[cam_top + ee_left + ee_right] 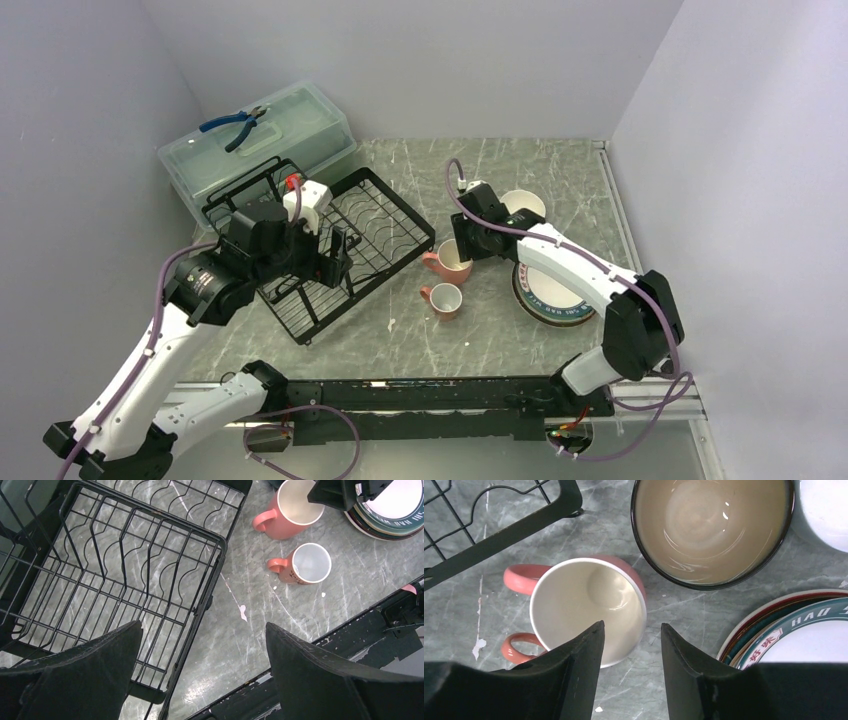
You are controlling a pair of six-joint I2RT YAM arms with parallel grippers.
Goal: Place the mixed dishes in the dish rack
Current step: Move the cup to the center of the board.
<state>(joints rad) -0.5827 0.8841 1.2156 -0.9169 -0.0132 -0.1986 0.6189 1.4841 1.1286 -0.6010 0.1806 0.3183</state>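
Observation:
The black wire dish rack [375, 225] lies at the left and holds nothing; it also shows in the left wrist view [125, 570]. My left gripper [336, 256] hovers open and empty over its near right edge [202, 645]. Two pink mugs stand upright beside the rack, the larger [447, 263] behind the smaller [446, 299]. My right gripper [468, 243] is open just above the larger mug [589, 605], one finger over its inside and one outside its rim [631, 630]. The stacked plates [548, 298], teal-lettered white plate on top [809, 640], lie right of the mugs.
A beige bowl with a dark rim [711, 527] and a white bowl [523, 203] stand behind the plates. A pale green lidded box [290, 130] with blue pliers [235, 125] on it stands behind the rack. Grey walls close in left, back and right.

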